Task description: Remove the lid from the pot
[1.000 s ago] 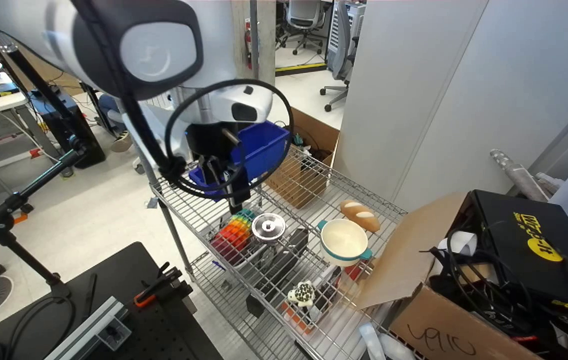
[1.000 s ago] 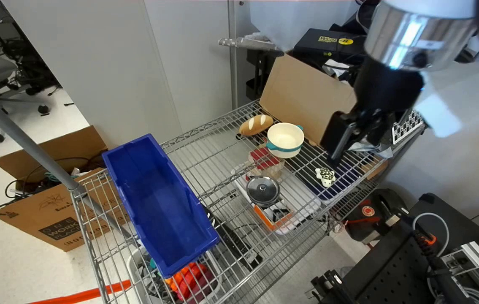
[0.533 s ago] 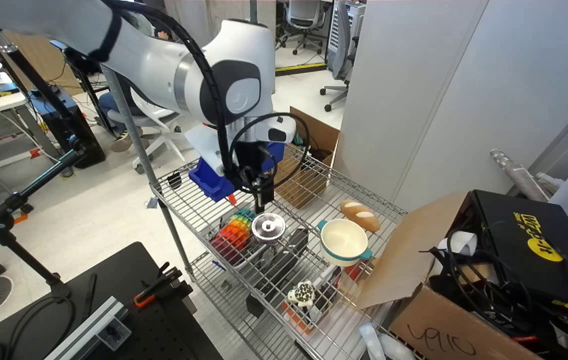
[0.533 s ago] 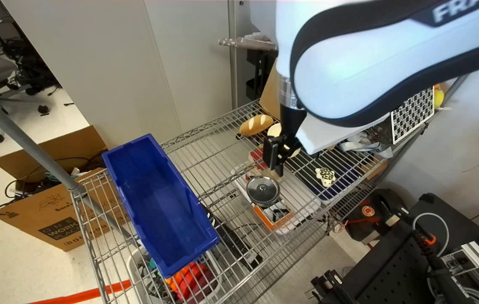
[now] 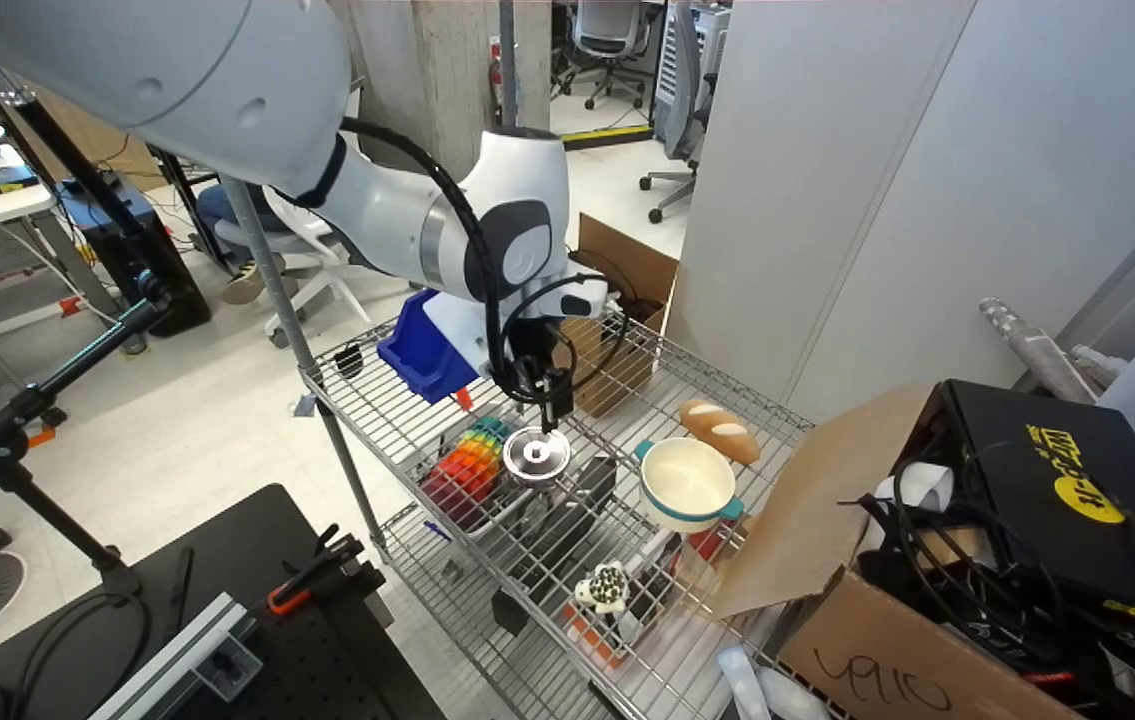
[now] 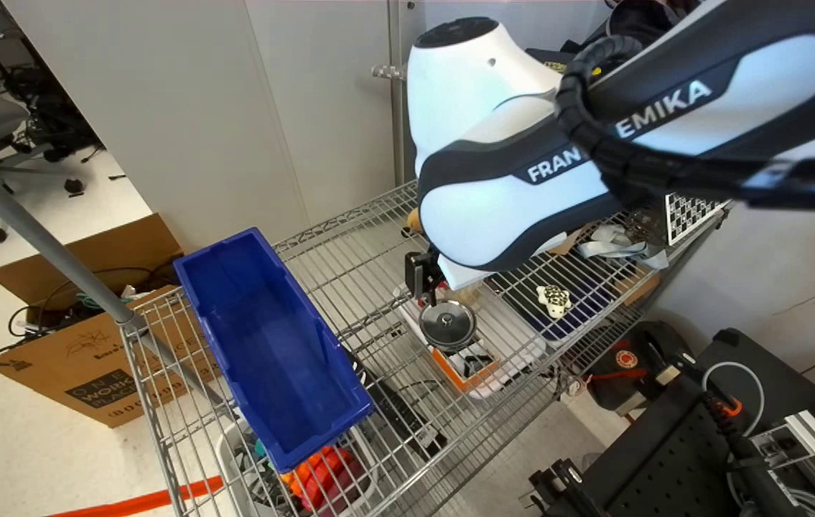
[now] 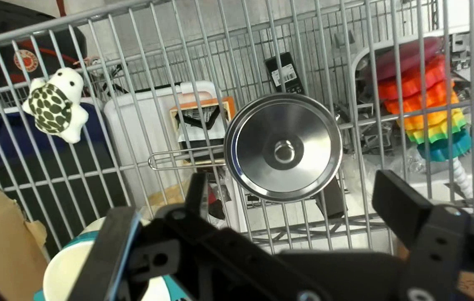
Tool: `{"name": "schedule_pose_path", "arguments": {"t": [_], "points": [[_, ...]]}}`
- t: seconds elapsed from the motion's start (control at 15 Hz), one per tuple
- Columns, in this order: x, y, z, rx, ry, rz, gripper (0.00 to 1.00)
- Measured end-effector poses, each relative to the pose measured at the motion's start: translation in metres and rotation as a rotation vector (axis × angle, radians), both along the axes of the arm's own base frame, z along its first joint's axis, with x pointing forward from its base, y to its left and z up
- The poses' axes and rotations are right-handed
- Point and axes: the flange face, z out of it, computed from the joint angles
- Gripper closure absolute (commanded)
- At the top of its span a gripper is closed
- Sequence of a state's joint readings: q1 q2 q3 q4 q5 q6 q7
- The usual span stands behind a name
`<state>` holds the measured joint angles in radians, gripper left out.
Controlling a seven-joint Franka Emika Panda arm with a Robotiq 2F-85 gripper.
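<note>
The lid (image 7: 283,125) is a shiny silver disc with a round knob (image 7: 284,151) at its centre. It shows in both exterior views (image 5: 523,466) (image 6: 443,334) and lies flat on the pot, whose wire handle (image 7: 150,161) sticks out to the left in the wrist view. The pot's body is mostly hidden under the lid. My gripper (image 7: 291,184) is open and empty, its fingers wide apart. In the exterior views (image 5: 552,424) (image 6: 424,287) it is close above the lid's edge. The lid's knob appears ahead of the fingertips in the wrist view.
The pot stands on a wire shelf (image 6: 335,287). A blue bin (image 6: 271,345) sits at one end. A cream bowl with teal handles (image 5: 687,480), a bread loaf (image 5: 717,430), a turtle toy (image 5: 604,588) and a cardboard flap (image 5: 817,510) are on the other side.
The arm has swung over and come down, bringing the open gripper beside the lid. The lid, pot and other objects have not moved.
</note>
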<state>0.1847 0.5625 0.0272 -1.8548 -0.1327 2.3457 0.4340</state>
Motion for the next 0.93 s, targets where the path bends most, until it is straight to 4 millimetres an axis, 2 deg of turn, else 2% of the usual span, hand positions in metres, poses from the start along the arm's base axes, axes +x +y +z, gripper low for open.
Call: {"name": "schedule_pose_path", "arguments": {"t": [0.4,0.8,0.87,0.93], "points": [[0.018,-0.001,-0.036,-0.024,0.011,-0.017,0.0],[0.021,0.004,-0.065,-0.039,0.032,-0.022,0.0],[0.021,0.005,-0.069,-0.041,0.035,-0.024,0.04],[0.021,0.005,-0.073,-0.044,0.038,-0.026,0.2]]}}
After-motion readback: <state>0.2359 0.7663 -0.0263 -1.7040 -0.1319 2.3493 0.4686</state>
